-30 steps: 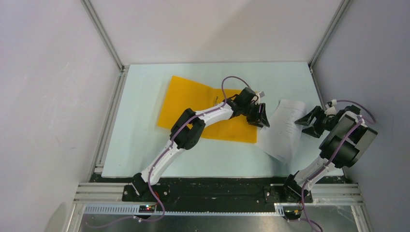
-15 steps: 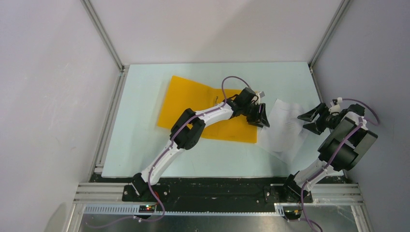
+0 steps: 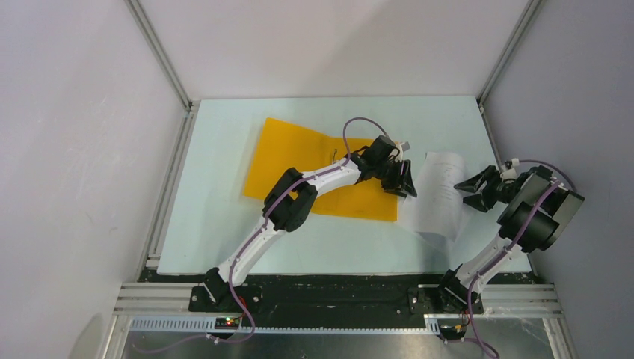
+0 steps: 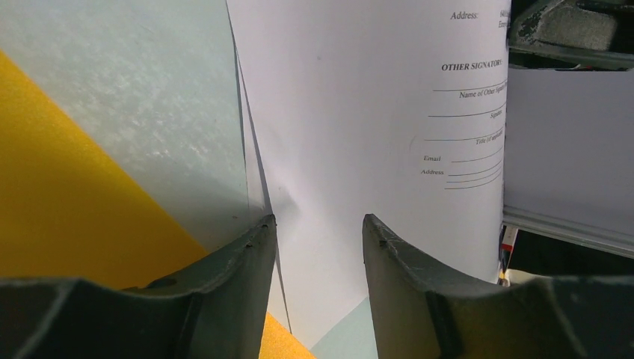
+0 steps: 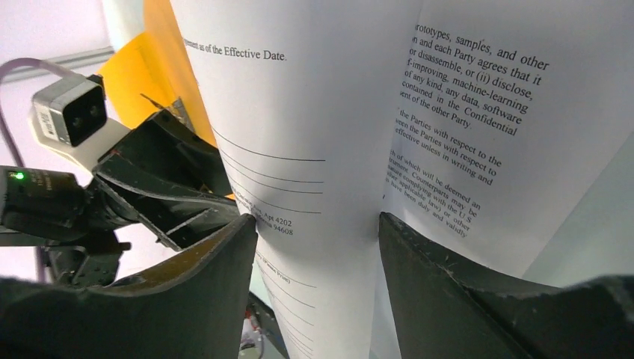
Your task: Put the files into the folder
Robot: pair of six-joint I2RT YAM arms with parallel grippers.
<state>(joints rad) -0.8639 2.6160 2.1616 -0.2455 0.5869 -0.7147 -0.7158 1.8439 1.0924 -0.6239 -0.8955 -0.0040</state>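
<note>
My right fingers (image 3: 468, 191) have slid in toward the left ones and narrowed over the last second. They still stand apart, straddling a raised fold in the files (image 5: 321, 112) without clamping it. The left fingers (image 3: 404, 182) have not moved: they are parted, with the sheets' edge standing in the gap, not pinched. Between the two, the files have gone from a flat spread to a narrower, bowed stack. I take that as the right side setting up a grip for lifting; nothing is held yet. Beyond the left fingers the folder (image 3: 288, 161) lies flat on the tabletop (image 3: 217, 224), its edge just beside the files. I see no sheet in it, and I cannot tell whether it lies open.
</note>
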